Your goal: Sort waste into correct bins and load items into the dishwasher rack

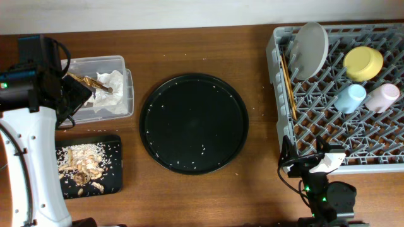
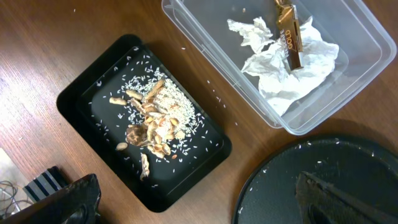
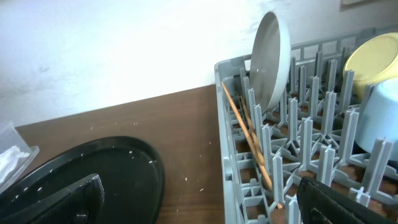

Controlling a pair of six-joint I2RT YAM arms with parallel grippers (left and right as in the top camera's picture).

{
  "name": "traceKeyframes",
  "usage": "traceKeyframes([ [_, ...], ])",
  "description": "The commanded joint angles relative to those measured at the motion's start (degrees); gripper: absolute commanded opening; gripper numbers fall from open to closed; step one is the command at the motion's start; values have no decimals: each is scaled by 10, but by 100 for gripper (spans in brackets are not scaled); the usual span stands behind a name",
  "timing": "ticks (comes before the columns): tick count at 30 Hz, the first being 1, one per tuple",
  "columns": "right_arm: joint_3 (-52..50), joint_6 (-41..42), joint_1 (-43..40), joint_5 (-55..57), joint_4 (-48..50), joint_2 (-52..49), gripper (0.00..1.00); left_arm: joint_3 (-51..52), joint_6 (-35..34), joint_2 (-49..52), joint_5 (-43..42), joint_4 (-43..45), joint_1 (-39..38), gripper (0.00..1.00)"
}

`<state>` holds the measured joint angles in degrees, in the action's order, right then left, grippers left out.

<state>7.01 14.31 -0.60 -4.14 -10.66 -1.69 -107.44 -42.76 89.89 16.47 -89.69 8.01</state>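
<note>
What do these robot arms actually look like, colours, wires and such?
The left arm has a long white segment joined to blocky black housings, with black cables and a green light. The right arm is mostly black with a white piece and green lights. The fingers are dark.

From overhead I see the rack (image 1: 276,94) on the right, round tray (image 1: 194,107) in the middle, tub (image 1: 129,94) far left at the back, shallow tray (image 1: 112,170) just in front of it. In the rack: plate (image 1: 310,49) on edge back left, chopsticks (image 1: 289,82) along the left wall, bowl (image 1: 363,63) back right, left cup (image 1: 350,98) and right cup (image 1: 382,98) side by side in front of it. Wrapper (image 2: 289,37) on napkins (image 2: 292,68) in the tub; food scraps (image 1: 82,165) in the shallow tray.
</note>
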Motion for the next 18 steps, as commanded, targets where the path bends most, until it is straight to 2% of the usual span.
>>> traceKeyframes([
  [1,-50,-5,-32,-4,72,15,98,-2,-5,-1,4,0,0,100],
  [2,-67,-6,-49,-3,108,15,98,-2,-5,-1,3,0,0,99],
  [4,-67,-23,-63,-4,104,15,98,-2,-5,-1,4,0,0,99],
  [6,-67,-99,-62,-8,65,15,98,-2,-5,-1,3,0,0,99],
  [8,-67,-164,-62,-17,66,15,98,-2,-5,-1,3,0,0,99],
  [10,-67,-182,-62,-17,65,15,98,-2,-5,-1,4,0,0,99],
  [18,-67,-167,-47,-16,66,15,98,-2,-5,-1,4,0,0,99],
])
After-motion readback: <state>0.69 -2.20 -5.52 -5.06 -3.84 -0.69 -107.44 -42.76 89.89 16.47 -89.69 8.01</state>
